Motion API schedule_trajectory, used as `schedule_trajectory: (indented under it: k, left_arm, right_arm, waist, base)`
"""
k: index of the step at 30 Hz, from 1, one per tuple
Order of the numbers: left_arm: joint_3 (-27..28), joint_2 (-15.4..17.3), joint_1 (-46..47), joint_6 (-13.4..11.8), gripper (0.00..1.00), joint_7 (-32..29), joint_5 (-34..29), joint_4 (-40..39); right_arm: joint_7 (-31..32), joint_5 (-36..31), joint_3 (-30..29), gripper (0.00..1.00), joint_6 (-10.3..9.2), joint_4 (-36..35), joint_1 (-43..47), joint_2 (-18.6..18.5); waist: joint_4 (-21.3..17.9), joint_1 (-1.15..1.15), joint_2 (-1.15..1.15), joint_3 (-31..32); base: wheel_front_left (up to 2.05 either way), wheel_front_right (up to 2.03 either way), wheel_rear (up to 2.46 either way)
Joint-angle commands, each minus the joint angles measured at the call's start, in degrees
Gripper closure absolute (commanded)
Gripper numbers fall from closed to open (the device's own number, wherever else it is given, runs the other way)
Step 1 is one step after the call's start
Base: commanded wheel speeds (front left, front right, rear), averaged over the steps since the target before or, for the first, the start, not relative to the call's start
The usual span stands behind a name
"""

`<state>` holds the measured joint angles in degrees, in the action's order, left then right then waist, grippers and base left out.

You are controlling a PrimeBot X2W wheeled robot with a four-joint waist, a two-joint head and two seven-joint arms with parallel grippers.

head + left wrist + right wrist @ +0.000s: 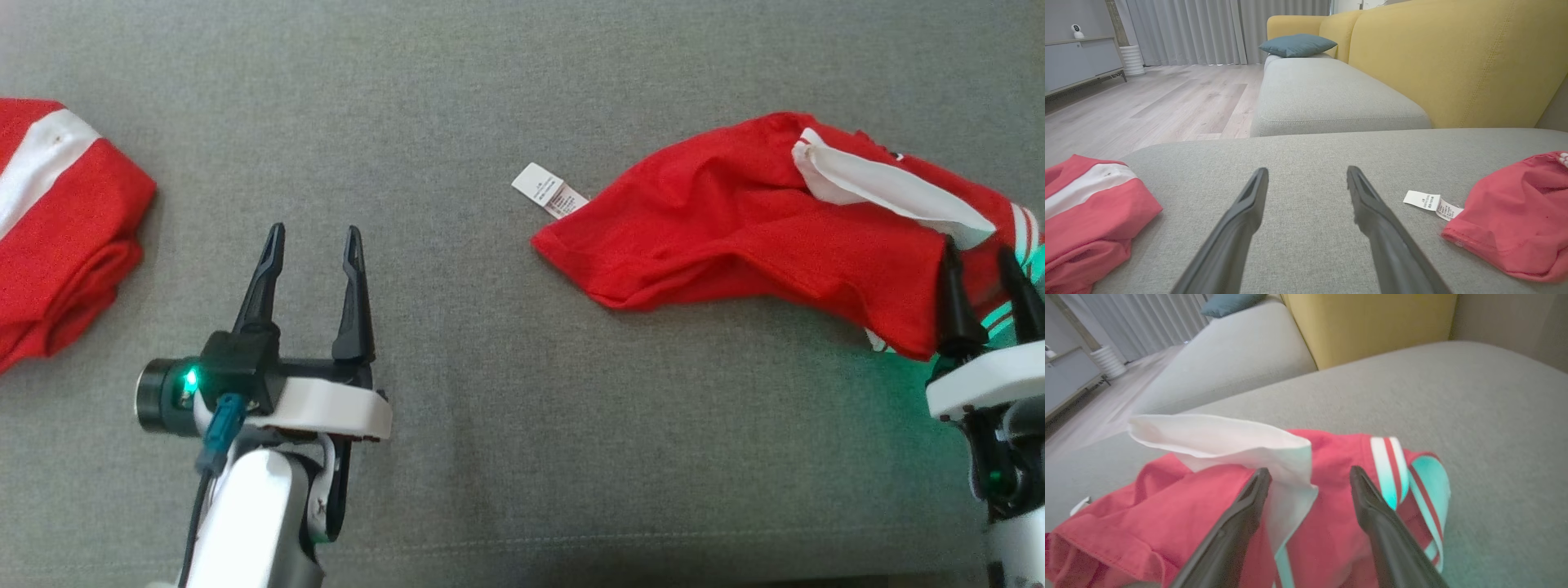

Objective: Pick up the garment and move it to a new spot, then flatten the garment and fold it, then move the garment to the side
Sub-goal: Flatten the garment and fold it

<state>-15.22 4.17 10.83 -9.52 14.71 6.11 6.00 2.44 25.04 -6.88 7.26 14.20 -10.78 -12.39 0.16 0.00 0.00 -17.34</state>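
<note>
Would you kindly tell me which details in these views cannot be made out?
- Label: print too small to read, in the head and left wrist views.
- Folded garment: cut off by the head view's left edge.
- Crumpled garment: its right end is hidden behind the right hand and cut by the head view's right edge.

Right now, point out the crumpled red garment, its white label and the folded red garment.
crumpled red garment (pixel 735 220): head view, middle of its red fabric.
white label (pixel 549 190): head view, centre of the tag.
folded red garment (pixel 77 237): head view, red panel below the white stripe.
</note>
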Motion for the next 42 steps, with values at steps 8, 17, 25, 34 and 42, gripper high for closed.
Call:
schedule_trajectory:
  k: [8,17,25,34,42]
  left_arm:
    - [2.08,0.99,-0.09,-0.12,0.00,0.29,-0.29,-1.14]
    - [2.28,1.46,-1.68,-0.41,0.00,0.29,0.06,-1.05]
    - [2.11,1.80,-3.66,-0.80,0.00,0.29,0.41,-1.31]
    - [1.72,1.95,-4.01,-1.18,0.00,0.19,0.72,-1.70]
    - [0.47,2.09,-3.08,-0.73,0.00,0.02,0.42,-2.16]
  right_arm:
    - [-2.25,-5.05,1.48,0.00,0.23,-12.28,6.22,-0.19]
    - [-2.19,-11.20,5.78,0.00,0.23,-23.17,10.91,4.10]
    - [-0.77,-11.94,8.01,0.00,0.23,-25.49,12.77,6.10]
    - [-0.31,-11.70,7.68,0.00,0.23,-25.64,12.97,6.25]
    - [-0.01,-11.44,7.69,0.00,0.23,-25.64,12.59,6.33]
  waist:
    - [-0.84,0.00,0.00,2.27]
    - [-1.79,0.00,0.00,4.77]
    - [-1.67,0.00,0.00,6.51]
    - [-1.56,0.00,0.00,6.41]
    - [-1.74,0.00,0.00,5.78]
  base:
    - [0.00,0.00,0.00]
    - [0.00,0.00,0.00]
    - [0.00,0.00,0.00]
    - [0.00,0.00,0.00]
    - [0.00,0.00,0.00]
